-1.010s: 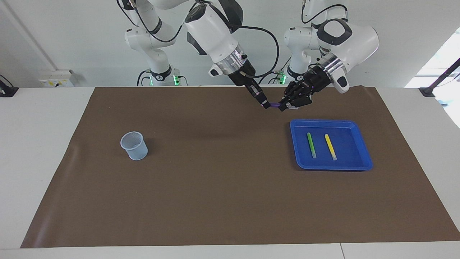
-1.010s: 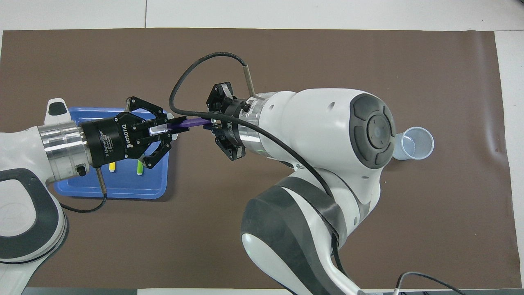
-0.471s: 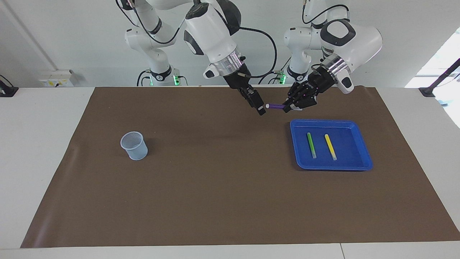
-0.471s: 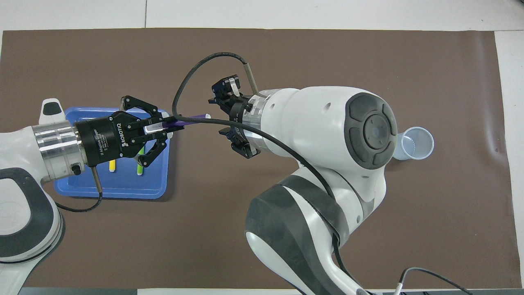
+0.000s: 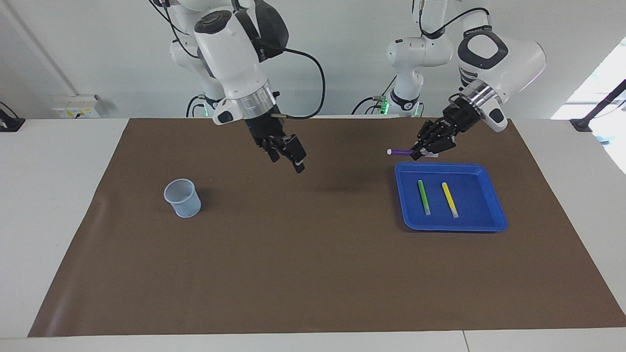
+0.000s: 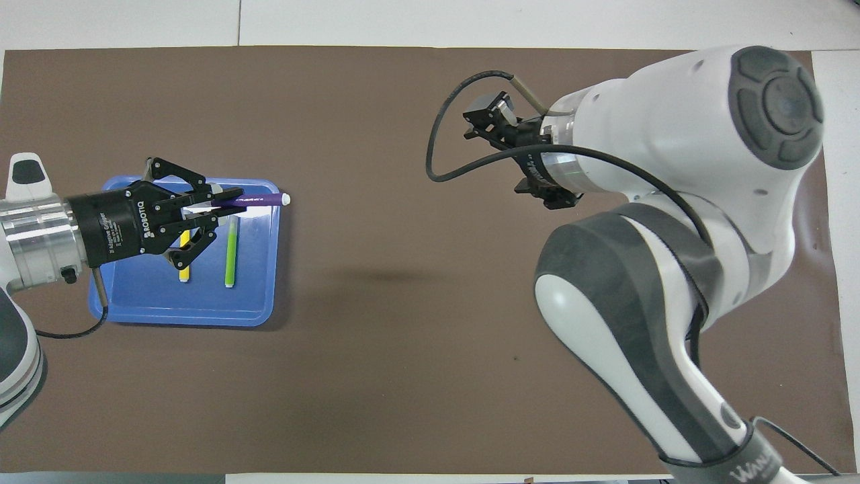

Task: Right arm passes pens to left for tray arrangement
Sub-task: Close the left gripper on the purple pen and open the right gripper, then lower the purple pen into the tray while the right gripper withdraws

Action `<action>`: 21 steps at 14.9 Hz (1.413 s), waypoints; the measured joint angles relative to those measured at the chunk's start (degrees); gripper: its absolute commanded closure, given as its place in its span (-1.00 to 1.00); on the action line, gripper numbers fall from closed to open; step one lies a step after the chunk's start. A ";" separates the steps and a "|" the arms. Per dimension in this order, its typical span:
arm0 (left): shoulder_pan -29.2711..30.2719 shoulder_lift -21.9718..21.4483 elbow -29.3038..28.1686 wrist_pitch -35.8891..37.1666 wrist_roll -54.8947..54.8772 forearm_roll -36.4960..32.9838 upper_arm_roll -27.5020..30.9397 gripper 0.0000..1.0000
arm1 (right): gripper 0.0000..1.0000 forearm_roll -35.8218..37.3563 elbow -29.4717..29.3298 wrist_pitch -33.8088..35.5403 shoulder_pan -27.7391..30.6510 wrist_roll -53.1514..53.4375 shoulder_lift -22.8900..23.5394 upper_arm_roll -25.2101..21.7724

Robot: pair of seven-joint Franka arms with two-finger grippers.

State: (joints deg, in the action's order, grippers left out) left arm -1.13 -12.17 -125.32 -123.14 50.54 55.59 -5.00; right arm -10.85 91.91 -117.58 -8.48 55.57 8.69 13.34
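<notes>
Brown paper covered the tabletop (image 5: pixel 293 274), and white walls stood at the robots' end. The left gripper (image 5: pixel 421 150) hung in the air high over the tray, toward its side farthest from the robots, and its jaws were shut tight on the purple pen (image 5: pixel 402 152). That pen lay flat in the air, with its pale end poking out toward the right arm's end of the tabletop. In the tray lay the green pen (image 5: pixel 424 196) and the yellow pen (image 5: pixel 450 199), side by side and a little apart, each pointing toward and away from the robots. So the purple pen ran crosswise to those two, and it would probably need a turn to lie in line beside them. The left arm was the one over the tray. The right gripper (image 5: pixel 287 155) hung over bare paper, well apart from the pen, with its jaws open and holding nothing. A small pale cup (image 5: pixel 182 198) stood near the right arm's end.
</notes>
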 measured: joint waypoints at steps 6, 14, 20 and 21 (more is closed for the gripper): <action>6.95 10.39 9.63 14.38 -20.35 -20.91 0.08 1.00 | -1.00 2.32 5.99 1.75 6.95 -28.40 -3.32 -4.38; 9.47 27.12 24.19 21.20 -44.28 -57.59 -0.16 1.00 | -1.00 10.71 6.07 6.99 9.57 -39.26 -5.73 -7.10; 8.82 36.15 27.13 21.38 -46.11 -65.65 -0.60 1.00 | -1.00 12.23 -1.11 20.12 9.40 -43.58 -8.31 -10.09; 8.68 36.55 27.16 21.38 -46.11 -65.68 -0.68 1.00 | -1.00 12.23 -1.53 21.96 9.26 -44.25 -8.81 -10.66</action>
State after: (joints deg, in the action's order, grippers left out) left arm 7.55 24.38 -98.16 -101.76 4.43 -10.09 -5.68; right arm 1.38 90.38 -95.62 0.78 11.32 -0.12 2.68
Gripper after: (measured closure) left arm 0.828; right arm 0.000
